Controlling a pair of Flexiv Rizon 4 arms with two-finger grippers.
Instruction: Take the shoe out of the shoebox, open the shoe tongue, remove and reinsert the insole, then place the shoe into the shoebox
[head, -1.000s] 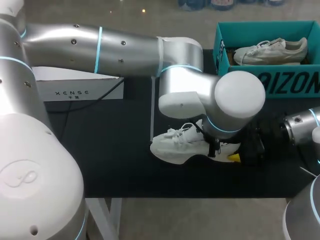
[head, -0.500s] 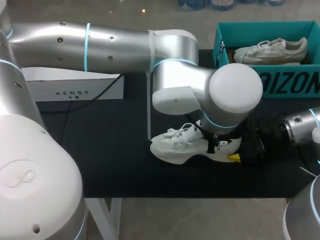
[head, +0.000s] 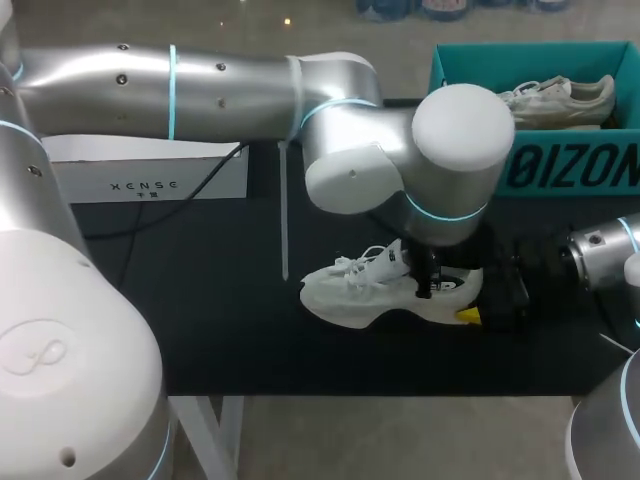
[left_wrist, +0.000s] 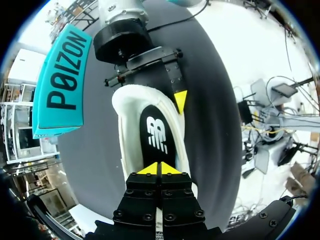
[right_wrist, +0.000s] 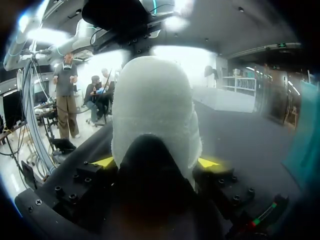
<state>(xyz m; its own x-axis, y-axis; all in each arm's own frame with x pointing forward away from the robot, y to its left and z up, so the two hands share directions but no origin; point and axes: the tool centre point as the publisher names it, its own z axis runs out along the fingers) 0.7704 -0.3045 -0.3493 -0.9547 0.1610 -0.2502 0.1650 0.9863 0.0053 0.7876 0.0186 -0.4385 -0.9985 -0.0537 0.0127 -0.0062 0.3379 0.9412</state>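
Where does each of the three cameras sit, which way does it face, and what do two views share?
Head view: above and behind, looking down on the table; left arm and right arm show.
Right wrist view: on the right wrist, facing along the right tool at the heel of the shoe.
Left wrist view: on the left wrist, facing down past the left tool into the shoe; right tool ahead.
Shared: all three show the shoe.

Closed left gripper (left_wrist: 160, 169) over white shoe (left_wrist: 125, 136)
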